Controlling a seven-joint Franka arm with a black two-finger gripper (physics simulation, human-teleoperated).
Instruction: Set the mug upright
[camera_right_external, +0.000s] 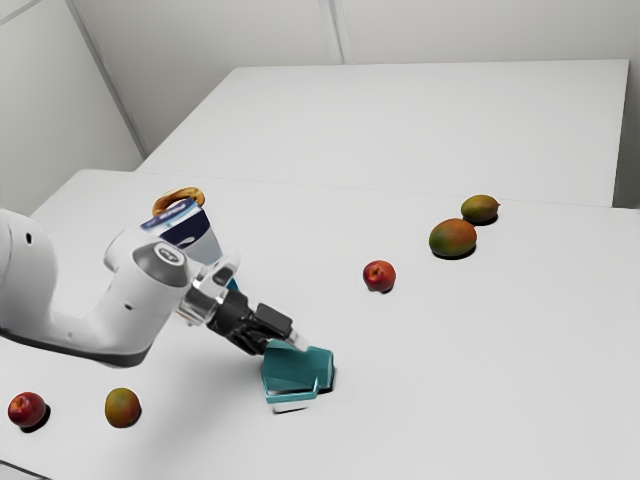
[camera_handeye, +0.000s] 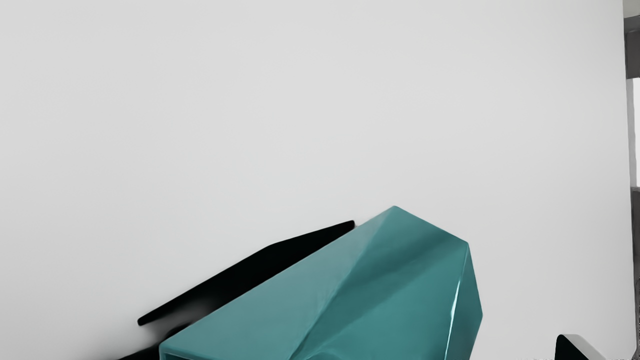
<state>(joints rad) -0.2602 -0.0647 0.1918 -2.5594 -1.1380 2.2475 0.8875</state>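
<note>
In the exterior view, a red apple (camera_right_external: 27, 410) sits at the lower left of the frame, and a green-and-orange mango (camera_right_external: 122, 408) lies to its right. The white arm (camera_right_external: 135, 305) comes in from the left edge. Above it, in the upper left, is a yellow-brown curved thing (camera_right_external: 180, 198), possibly bananas, with a white and dark blue container (camera_right_external: 188, 232) just in front, partly hidden by the arm. A small bit of blue (camera_right_external: 232, 284) peeks out beside the wrist. Left of the frame's centre, the gripper (camera_right_external: 286, 342) points down toward the lower middle, right at the mug; its fingers are spread, and in the wrist view one fingertip (camera_handeye: 567, 350) stands apart from the mug's side. The teal mug (camera_right_external: 298, 368) lies on its side on the white table (camera_right_external: 450, 400), handle toward the bottom of the exterior frame. Right of centre is another red apple (camera_right_external: 379, 276); farther right and higher come a large mango (camera_right_external: 453, 238) and a smaller mango (camera_right_external: 480, 208) just behind it.
</note>
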